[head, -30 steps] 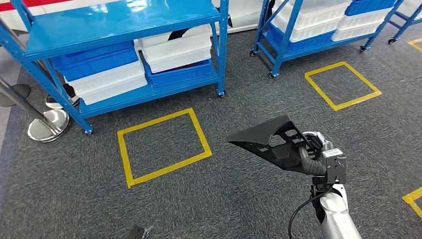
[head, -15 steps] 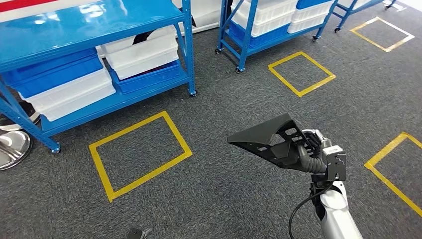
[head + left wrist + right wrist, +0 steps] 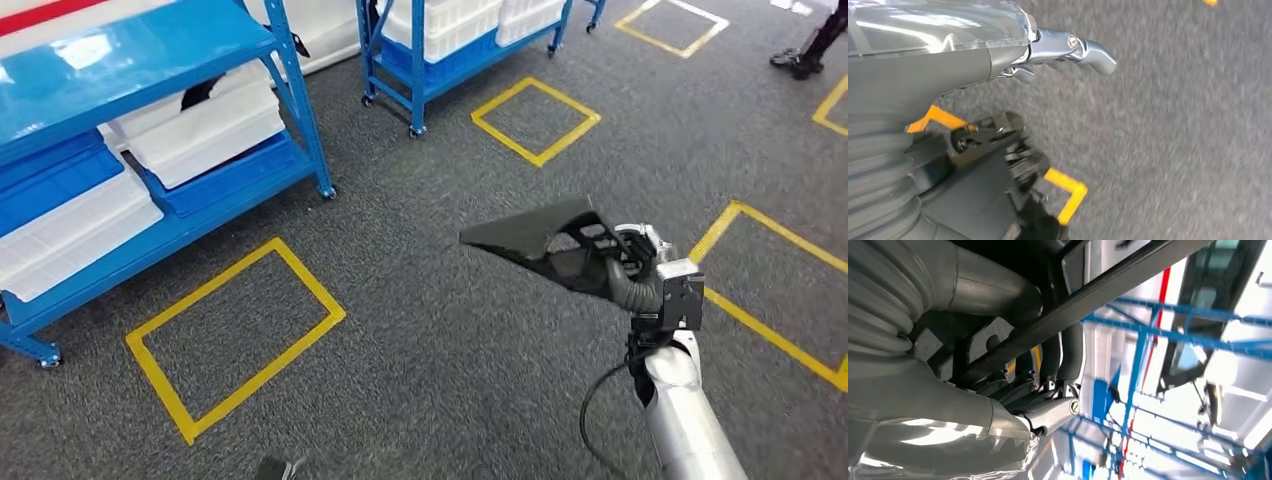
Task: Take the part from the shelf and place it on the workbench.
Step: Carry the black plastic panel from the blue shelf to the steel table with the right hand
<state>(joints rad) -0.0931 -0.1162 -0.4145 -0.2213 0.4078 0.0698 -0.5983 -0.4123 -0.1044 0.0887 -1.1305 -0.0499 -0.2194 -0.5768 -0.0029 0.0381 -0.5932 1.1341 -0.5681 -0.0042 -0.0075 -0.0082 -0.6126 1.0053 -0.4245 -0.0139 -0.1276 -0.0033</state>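
Below, grey carpet [image 3: 450, 370] with yellow tape squares [image 3: 235, 335]; right hand [image 3: 625, 262] grips black part [image 3: 545, 240].

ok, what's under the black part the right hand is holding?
Under the black part, held up by the right hand, lies grey carpet, with a yellow tape square off to one side. The carpet directly beneath the part is covered by it.

Industrial storage or factory logistics area. Blue steel shelving racks [image 3: 150, 60] on castors are seen, loaded with white [image 3: 205, 130] and blue plastic bins [image 3: 55, 185]. Grey carpet flooring [image 3: 420, 370] is marked with yellow tape rectangles [image 3: 235, 335], as station markings. A second wheeled rack [image 3: 440, 45] is stocked with stacked bins further back.
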